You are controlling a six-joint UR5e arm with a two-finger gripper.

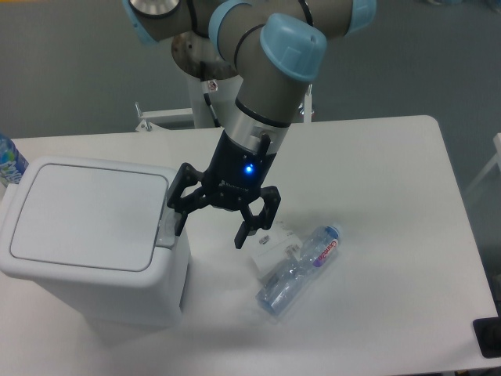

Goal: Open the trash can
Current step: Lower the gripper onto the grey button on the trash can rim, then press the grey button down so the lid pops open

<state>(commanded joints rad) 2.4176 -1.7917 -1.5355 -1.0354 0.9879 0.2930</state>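
The trash can is a large white boxy bin at the left of the table. Its flat rectangular lid lies shut. A small grey push-button latch sits on its right edge. My gripper hangs from the arm just to the right of the can. Its black fingers are spread open and hold nothing. The left fingertip is right beside the latch, at about its height. I cannot tell whether it touches the latch.
A crushed clear plastic bottle with a pink-red label lies on the white table right of the gripper, beside a small white wrapper. Another bottle shows at the far left edge. A dark object sits at the front right corner.
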